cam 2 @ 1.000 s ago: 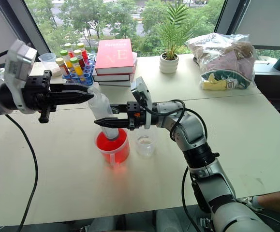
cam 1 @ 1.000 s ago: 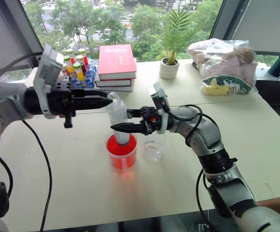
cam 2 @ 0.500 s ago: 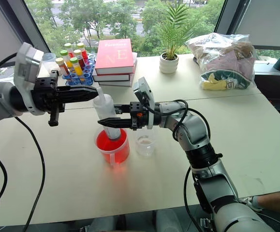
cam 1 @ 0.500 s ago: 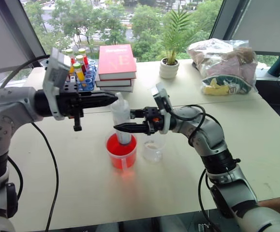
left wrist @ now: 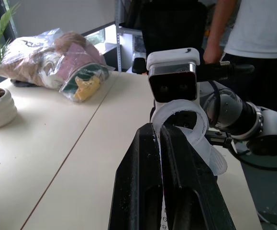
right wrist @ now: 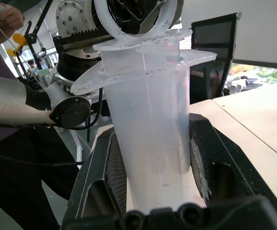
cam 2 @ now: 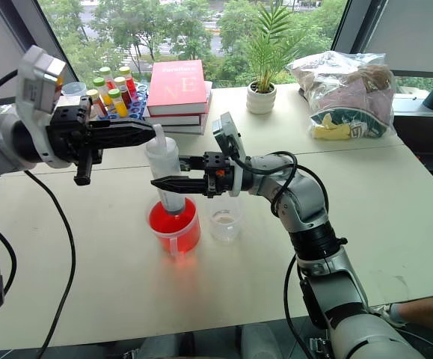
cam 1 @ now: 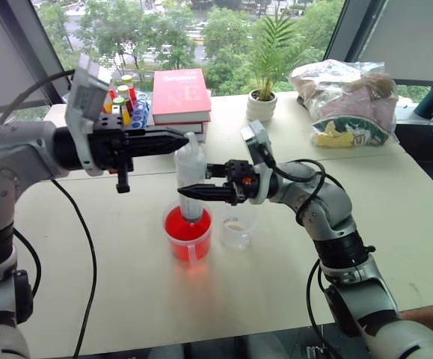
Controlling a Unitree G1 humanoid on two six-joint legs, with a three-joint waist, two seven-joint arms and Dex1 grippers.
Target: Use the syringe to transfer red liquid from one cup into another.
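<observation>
Jaws of the right gripper (cam 2: 158,182) clamp the syringe (cam 2: 166,176) barrel, upright in the red cup (cam 2: 174,226); left gripper (cam 2: 150,132) pinches its plunger ring, small cup (cam 2: 224,222) just beside.

We see the syringe (cam 1: 190,183) standing upright with its lower end inside the bright red cup (cam 1: 188,233). The right gripper (cam 1: 188,193) clamps its barrel from the right, pointing level. The left gripper (cam 1: 180,140) reaches in from the left, fingers pinched together at the plunger ring on top. The smaller clear cup (cam 1: 236,228) stands just beside the red one on the table (cam 1: 395,224)
</observation>
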